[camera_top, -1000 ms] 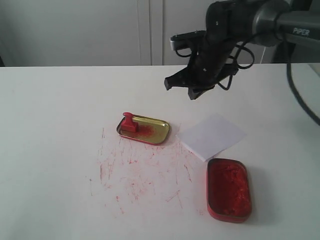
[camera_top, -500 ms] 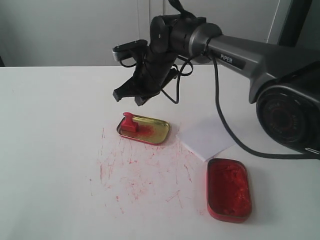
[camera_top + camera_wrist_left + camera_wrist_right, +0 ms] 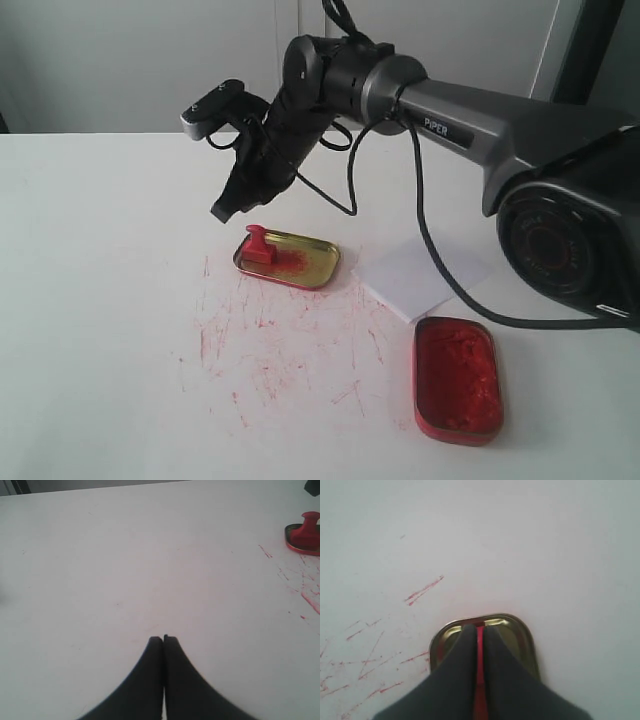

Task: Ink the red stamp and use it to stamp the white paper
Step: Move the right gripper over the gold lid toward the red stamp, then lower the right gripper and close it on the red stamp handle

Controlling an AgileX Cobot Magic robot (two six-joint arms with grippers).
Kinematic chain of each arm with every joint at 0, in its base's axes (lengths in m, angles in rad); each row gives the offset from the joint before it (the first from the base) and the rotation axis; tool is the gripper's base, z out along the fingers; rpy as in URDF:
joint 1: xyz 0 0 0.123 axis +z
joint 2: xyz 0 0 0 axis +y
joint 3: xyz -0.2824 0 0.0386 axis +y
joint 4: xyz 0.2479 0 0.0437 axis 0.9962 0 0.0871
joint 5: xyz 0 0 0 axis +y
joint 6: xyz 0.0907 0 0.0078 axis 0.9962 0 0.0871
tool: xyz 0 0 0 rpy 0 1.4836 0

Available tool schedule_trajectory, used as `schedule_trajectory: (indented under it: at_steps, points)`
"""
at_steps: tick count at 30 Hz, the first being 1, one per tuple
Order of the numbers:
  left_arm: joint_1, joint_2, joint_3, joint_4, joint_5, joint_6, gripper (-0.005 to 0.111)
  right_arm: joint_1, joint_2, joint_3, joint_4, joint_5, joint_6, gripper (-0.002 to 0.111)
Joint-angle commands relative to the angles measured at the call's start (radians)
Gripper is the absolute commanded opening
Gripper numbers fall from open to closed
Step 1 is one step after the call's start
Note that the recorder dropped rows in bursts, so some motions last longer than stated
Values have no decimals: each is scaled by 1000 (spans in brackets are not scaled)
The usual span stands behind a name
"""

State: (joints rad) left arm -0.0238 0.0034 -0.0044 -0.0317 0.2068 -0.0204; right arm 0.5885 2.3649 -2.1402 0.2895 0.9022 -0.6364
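red stamp (image 3: 257,246) stands upright at the left end of the gold lid (image 3: 318,265), block base down on the lid floor and knob up, with a red ink smear (image 3: 292,262) just beside it inside the lid. the left wrist view shows the same stamp (image 3: 306,526) partly cut off, sitting in the end of the lid (image 3: 289,534). right gripper (image 3: 222,210) hangs above the tabletop (image 3: 100,300), just up and left of the stamp in the exterior view, close to it but not touching. its fingers are drawn almost together with only a thin slit between them and nothing clamped. in the right wrist view the gripper (image 3: 478,628) sits over the rounded end of the lid (image 3: 522,635). a red strip shows through the slit, probably the stamp below, but it's too narrow to be sure. white paper (image 3: 390,280) lies flat on the table to the right of the lid, near it but apart, and the right arm's cable (image 3: 428,250) crosses in front of it. its near corner is just beside the far end of the red ink tin (image 3: 457,378), which lies open and full of red ink. red scratches (image 3: 270,350) cover the tabletop in front of the lid. left gripper (image 3: 163,639) has its fingers pressed together with nothing between them, over bare white table well apart from the stamp.
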Motion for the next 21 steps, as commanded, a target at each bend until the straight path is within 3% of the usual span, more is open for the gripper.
schedule_trajectory:
  at_steps: [1, 5, 21]
  points:
    - [1, -3, 4, 3, -4, -2, 0, 0, 2, -2, 4, 8, -98, 24]
    - [1, -3, 4, 3, -4, -2, 0, 0, 13, -2, -2, 8, -134, 38]
    - [1, -3, 4, 3, -4, -2, 0, 0, 72, -2, -44, -14, -161, 38]
